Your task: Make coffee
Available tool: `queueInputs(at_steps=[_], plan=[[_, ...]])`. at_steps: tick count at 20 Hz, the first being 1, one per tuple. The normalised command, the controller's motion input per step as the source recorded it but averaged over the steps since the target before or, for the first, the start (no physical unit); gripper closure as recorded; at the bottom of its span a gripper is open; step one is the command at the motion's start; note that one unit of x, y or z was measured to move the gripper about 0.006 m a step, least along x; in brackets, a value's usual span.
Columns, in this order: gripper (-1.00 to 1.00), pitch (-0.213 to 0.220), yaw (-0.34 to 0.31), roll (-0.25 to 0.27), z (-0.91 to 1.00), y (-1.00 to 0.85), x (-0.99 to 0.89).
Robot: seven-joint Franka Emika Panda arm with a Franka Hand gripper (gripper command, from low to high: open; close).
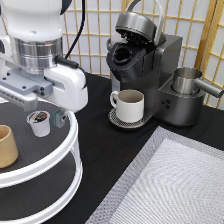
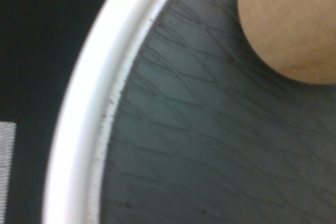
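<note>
Table [image 1: 100, 165]: dark surface. A grey woven mat [image 1: 170, 185] covers the exterior view's bottom-right corner.

Arm [image 1: 37, 55]: white Panda w/ a metal wrist ring, fills the exterior view's top left and hangs over the stand.

Stand [image 1: 75, 135]: two-tier, round, white-rimmed, dark mesh decks, at the exterior view's left. Wrist view shows the white rim [image 2: 82, 125] and dark mesh deck close up.

Coffee machine [image 1: 150, 75]: dark grey, top centre, lid raised, pod chamber open. A steel jug [image 1: 187, 80] sits on its right-hand side.

Mug [image 1: 129, 105]: cream-white, handled, upright on the machine's round drip tray, under the brew head.

Cup [image 1: 6, 146]: tan, no handle, upper deck, at the exterior view's left edge, partly cut off. In the wrist view its tan side [image 2: 292, 40] shows in one corner.

Gripper [image 1: 47, 116]: low over the upper deck, directly over the pod. One dark fingertip [image 1: 60, 118] shows just right of the pod; the other is hidden behind the hand. Jaws stand apart, less than half open. Contact w/ the pod: cannot tell. Nothing is lifted.

Coffee pod [image 1: 39, 123]: small, white, dark printed foil top, upright on the upper deck, between the cup and the visible fingertip, apart from the cup.
</note>
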Motion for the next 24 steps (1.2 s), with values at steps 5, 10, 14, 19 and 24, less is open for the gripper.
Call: queueInputs(at_steps=[5, 10, 14, 19, 24], plan=[[-1.00, -0.110, 0.002, -0.075, -0.07, 0.02, -0.69], [-1.00, -0.157, 0.000, -0.093, -0.01, 0.02, -0.34], [-1.00, -0.182, 0.018, -0.062, -0.26, 0.03, -0.12], [-1.00, -0.153, 0.065, -0.040, -0.43, 0.02, -0.49], [-1.00, -0.098, 0.100, -0.048, -0.03, 0.11, -0.57]])
